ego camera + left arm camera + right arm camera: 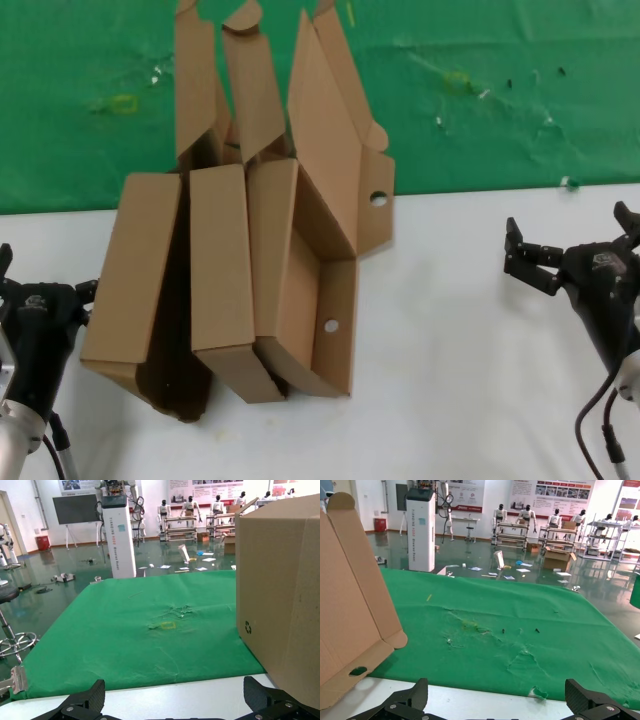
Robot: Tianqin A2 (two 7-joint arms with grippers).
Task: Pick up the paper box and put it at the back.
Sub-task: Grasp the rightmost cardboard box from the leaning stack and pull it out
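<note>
The paper box (320, 250) stands open on the white desk (470, 380) beside two other boxes (180, 280) (all touching). Left claw (45, 300) and right claw (570, 245) wait wide open, empty.

Recycling sign on cardboard box (280, 595)

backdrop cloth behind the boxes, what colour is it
Green, wrinkled, with small marks; the backdrop cloth shows best in the head view.
</note>
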